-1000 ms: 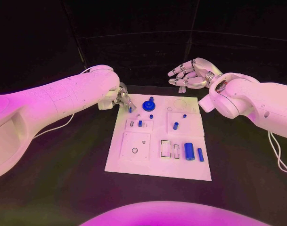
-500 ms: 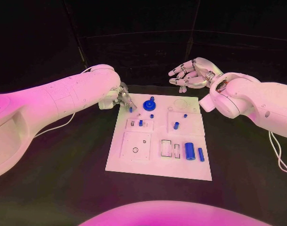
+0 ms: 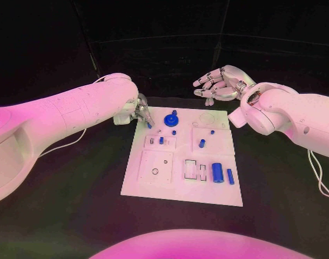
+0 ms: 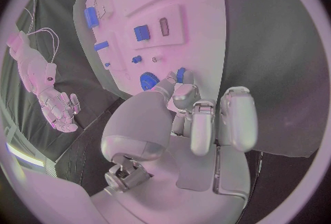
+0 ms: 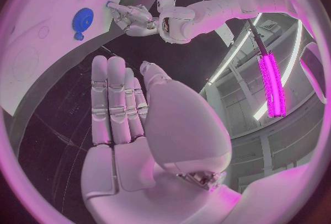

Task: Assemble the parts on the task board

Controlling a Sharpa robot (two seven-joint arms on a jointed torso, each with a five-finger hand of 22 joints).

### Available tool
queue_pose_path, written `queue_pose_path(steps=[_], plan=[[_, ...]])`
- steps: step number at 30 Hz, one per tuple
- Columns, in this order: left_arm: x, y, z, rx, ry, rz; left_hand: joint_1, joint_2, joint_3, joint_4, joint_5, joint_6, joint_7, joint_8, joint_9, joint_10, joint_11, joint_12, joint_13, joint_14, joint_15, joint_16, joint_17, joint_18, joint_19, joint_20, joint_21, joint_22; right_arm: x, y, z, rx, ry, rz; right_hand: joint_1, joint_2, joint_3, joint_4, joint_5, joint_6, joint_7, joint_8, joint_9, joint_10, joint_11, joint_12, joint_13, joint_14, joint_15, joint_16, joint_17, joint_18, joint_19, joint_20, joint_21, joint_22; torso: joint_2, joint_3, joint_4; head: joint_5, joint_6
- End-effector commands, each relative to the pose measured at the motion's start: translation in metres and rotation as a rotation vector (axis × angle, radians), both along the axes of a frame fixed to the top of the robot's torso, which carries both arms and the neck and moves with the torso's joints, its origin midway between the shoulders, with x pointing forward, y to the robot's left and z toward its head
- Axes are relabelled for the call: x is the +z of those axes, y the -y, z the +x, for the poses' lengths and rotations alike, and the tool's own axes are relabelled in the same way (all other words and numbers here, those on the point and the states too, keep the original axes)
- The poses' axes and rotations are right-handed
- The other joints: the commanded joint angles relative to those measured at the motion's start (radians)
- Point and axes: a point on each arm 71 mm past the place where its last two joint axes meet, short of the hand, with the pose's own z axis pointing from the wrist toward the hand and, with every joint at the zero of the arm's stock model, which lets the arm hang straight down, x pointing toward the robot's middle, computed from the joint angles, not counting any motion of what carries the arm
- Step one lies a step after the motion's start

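Head view. We log the left hand at the 11 o'clock corner of the task board, arm stretched in from 9 o'clock, fingertips bunched low on a small blue peg. The right hand hangs off the board toward 1 o'clock, palm turned sideways, fingers loosely curled and apart, holding nothing. The board is a flat white rectangular plate on the black table. On it we note a blue gear near 12 o'clock, a short blue cylinder toward 4 o'clock and smaller blue pieces between.

Left wrist view. The silver fingers lie pressed side by side; thumb and a fingertip pinch the blue peg at the board's edge, just beside the gear.

Right wrist view. The right hand shows smooth metal fingers straight and pressed together, thumb apart, empty. Beyond them, toward 11 o'clock, lie the board and the left hand.
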Motion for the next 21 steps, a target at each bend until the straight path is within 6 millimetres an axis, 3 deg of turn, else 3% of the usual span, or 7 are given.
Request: queue_pose_path(steps=[1, 15, 21], plan=[[0.0, 0.001, 0.0, -0.012, 0.007, -0.028, 0.027, 0.019, 0.027, -0.016, 0.006, 0.006, 0.001, 0.007, 0.002, 0.005, -0.003, 0.004, 0.001, 0.106, -0.006, 0.003, 0.263, -0.002, 0.009, -0.004, 0.006, 0.013, 0.001, -0.001, 0.0, 0.012, 0.006, 0.002, 0.003, -0.004, 0.006, 0.002, 0.003, -0.007, -0.002, 0.002, 0.0, -0.004, 0.0, 0.004, -0.001, -0.008, 0.0, -0.002, -0.002, 0.004, -0.006, 0.0, -0.006, -0.001, 0.0, -0.0002, 0.0005, 0.0, -0.002], [0.003, -0.01, -0.005, 0.056, 0.037, -0.143, -0.001, 0.009, 0.103, -0.05, 0.006, 0.008, 0.004, 0.013, 0.002, 0.008, -0.001, -0.007, -0.009, 0.106, -0.004, 0.003, 0.263, -0.001, 0.008, -0.003, 0.001, 0.009, 0.0, 0.0, 0.001, 0.016, -0.003, -0.003, 0.004, -0.003, 0.008, 0.002, 0.005, -0.007, -0.002, 0.004, 0.0, -0.005, 0.0, 0.005, -0.002, -0.008, 0.0, -0.001, -0.003, 0.004, -0.007, 0.001, -0.006, -0.001, -0.001, 0.0004, -0.0003, 0.014, -0.005], [0.006, -0.017, -0.016, 0.084, 0.049, -0.211, -0.039, -0.009, 0.171, -0.07, 0.005, 0.011, 0.003, 0.023, 0.006, 0.015, -0.001, -0.008, -0.011, 0.106, -0.005, 0.003, 0.263, -0.001, 0.009, -0.003, 0.001, 0.01, 0.0, 0.002, 0.001, 0.014, -0.006, -0.006, 0.004, -0.003, 0.008, 0.002, 0.005, -0.007, -0.002, 0.004, 0.0, -0.005, 0.001, 0.005, -0.002, -0.008, 0.0, -0.001, -0.003, 0.004, -0.007, 0.001, -0.006, -0.001, -0.002, 0.0017, 0.0082, 0.01, -0.004]])
